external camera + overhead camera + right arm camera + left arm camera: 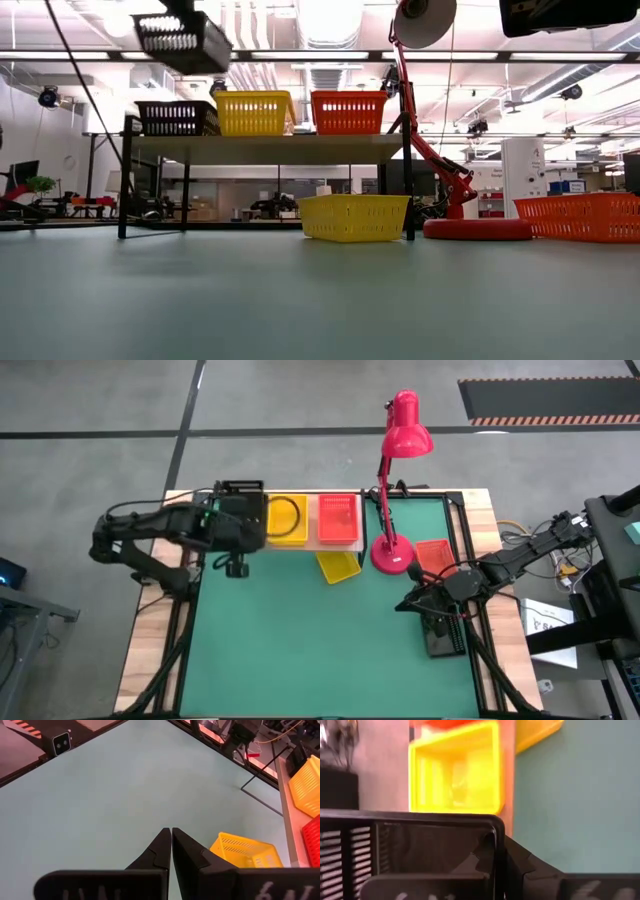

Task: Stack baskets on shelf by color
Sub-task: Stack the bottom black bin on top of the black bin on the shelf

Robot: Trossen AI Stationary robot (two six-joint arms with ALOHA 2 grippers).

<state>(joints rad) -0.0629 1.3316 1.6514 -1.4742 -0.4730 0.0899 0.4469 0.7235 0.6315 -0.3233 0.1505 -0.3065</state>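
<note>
while left gripper (495, 855) pinches black basket (240, 510) over shelf (270, 148), right gripper (171, 847) rests pressed together.

A green-topped desk with light wooden edges (150, 650) stands on a grey concrete floor (300, 400) crossed by dark seams. A black mat edged with orange-and-black hazard stripes (550, 400) lies on the floor beyond the desk. A red desk lamp with a round base (392, 552) stands on the desk. Long ceiling light strips (330, 55) glow over a large open room with white ducts and distant furniture.
</note>
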